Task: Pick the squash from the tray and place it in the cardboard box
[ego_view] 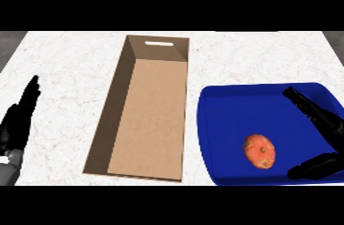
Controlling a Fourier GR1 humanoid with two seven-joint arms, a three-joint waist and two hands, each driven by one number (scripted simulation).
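The small orange oval squash (259, 150) lies in the dark blue plastic tray (228, 110), near its front edge. The tray stands at the right edge of the white marble counter (67, 60), just beside the long open brown cardboard box (114, 105). The black right hand (316, 114) is spread wide over the tray's right side, apart from the squash, while the black left hand (20, 121) rests open at the counter's left edge.

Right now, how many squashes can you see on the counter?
1. The squash lies in the lower middle of the blue tray, just left of the open right hand. The cardboard box holds none. The hand covers a little of the tray's right side.
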